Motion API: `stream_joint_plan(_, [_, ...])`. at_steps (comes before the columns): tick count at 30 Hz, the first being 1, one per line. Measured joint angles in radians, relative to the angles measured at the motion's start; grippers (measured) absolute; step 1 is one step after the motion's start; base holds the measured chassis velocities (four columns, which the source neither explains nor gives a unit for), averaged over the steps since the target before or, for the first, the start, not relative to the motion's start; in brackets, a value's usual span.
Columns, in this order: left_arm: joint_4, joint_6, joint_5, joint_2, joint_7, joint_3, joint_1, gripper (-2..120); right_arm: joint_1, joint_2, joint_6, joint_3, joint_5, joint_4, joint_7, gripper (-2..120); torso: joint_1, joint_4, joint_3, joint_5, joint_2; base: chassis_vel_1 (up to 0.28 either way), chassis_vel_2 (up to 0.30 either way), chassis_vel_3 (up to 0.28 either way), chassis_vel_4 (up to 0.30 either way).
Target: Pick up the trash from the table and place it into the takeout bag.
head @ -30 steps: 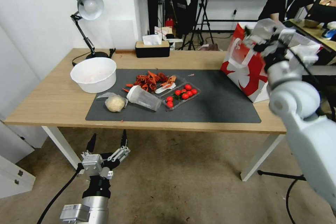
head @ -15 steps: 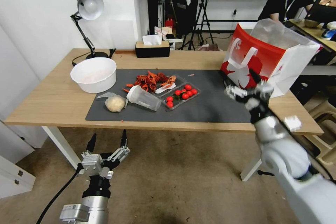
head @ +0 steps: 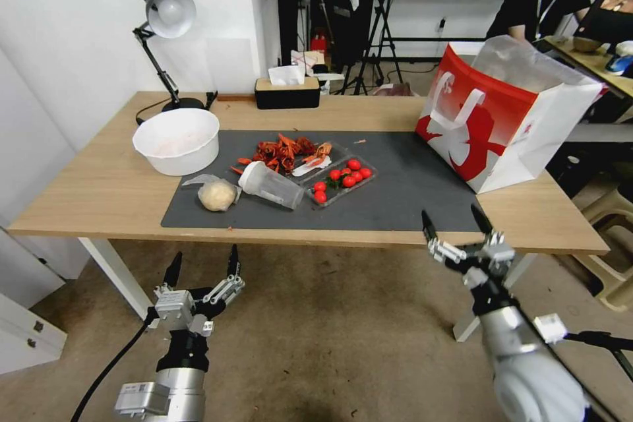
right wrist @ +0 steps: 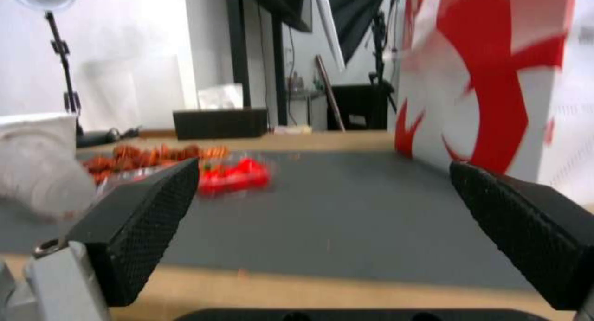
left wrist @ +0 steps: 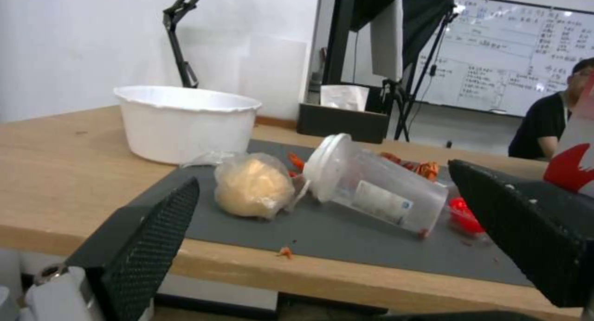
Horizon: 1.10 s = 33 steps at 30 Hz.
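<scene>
The left gripper (head: 202, 267) hangs below the near table edge at about 7 o'clock of the head view, exactly where it was a second ago, with its fingers spread wide and empty. On the table (head: 99, 191), the white bowl (head: 177, 140) stands at 10 o'clock of the dark grey mat (head: 409, 198), partly on the wood. Just beside it lies the bagged beige lump (head: 217, 195), then the clear lidded plastic cup (head: 271, 186) on its side; its small label (left wrist: 378, 201) carries print that cannot be read. Behind the cup are the red meal leftovers (head: 283, 150), and at its 3 o'clock a clear tray of cherry tomatoes (head: 343, 179). None of these has moved.

The right gripper (head: 458, 227) has changed much: one second ago it was high over the takeout bag (head: 501, 125), half a second ago in front of it, and now it is low at the near table edge, about 5 o'clock, fingers spread and empty. The bag stands upright at the mat's 2 o'clock corner, red and white with a red figure print, no words legible.
</scene>
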Motion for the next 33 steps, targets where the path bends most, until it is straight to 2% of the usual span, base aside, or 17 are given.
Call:
stream_joint_plan(9, [-0.008,0.009,0.004,0.000,-0.002,0.020,-0.015,100,-0.131,0.052,0.080,-0.042,-0.071,-0.025,0.037,100,0.000,0.0000,0.000,0.0002,0.000,0.000,0.000,0.000,0.000])
stream_joint_plan(17, [0.005,0.009,0.006,0.000,-0.005,0.011,-0.025,100,-0.166,0.059,0.097,-0.045,-0.086,-0.028,0.038,100,0.000,0.0001,0.000,0.0003,0.000,0.000,0.000,0.000,0.000])
stream_joint_plan(19, [0.014,0.007,0.004,0.000,-0.004,-0.003,-0.037,100,-0.166,0.058,0.097,-0.046,-0.086,-0.028,0.038,100,0.000,0.0001,0.000,0.0002,0.000,0.000,0.000,0.000,0.000])
stream_joint_plan(22, [0.094,-0.045,-0.051,0.008,0.030,-0.045,-0.136,100,-0.168,0.054,0.096,-0.047,-0.086,-0.017,0.038,100,0.000,0.0002,0.000,0.0000,0.000,0.000,0.000,0.000,0.000])
stream_joint_plan(24, [0.116,-0.051,-0.069,0.024,0.047,-0.053,-0.165,100,-0.173,0.052,0.094,-0.046,-0.087,-0.010,0.038,100,0.000,0.0001,0.000,0.0002,0.000,0.000,0.000,0.000,0.000])
stream_joint_plan(27, [0.203,-0.069,-0.136,0.137,0.091,-0.053,-0.273,100,-0.194,0.047,0.084,-0.036,-0.090,0.021,0.040,100,0.000,0.0002,0.000,0.0002,0.000,0.000,0.000,0.000,0.000])
stream_joint_plan(28, [0.203,-0.069,-0.136,0.137,0.091,-0.053,-0.273,100,-0.194,0.047,0.084,-0.036,-0.090,0.021,0.040,100,0.000,0.0002,0.000,0.0002,0.000,0.000,0.000,0.000,0.000])
stream_joint_plan(31, [0.273,-0.076,-0.186,0.239,0.102,-0.041,-0.373,100,-0.220,0.044,0.082,-0.025,-0.095,0.043,0.043,100,0.000,-0.0001,0.000,0.0001,0.000,0.000,0.000,0.000,0.000])
stream_joint_plan(33, [0.287,-0.060,-0.207,0.265,0.102,-0.038,-0.403,100,-0.229,0.043,0.082,-0.021,-0.098,0.049,0.044,100,0.000,-0.0001,0.000,-0.0001,0.000,0.000,0.000,0.000,0.000])
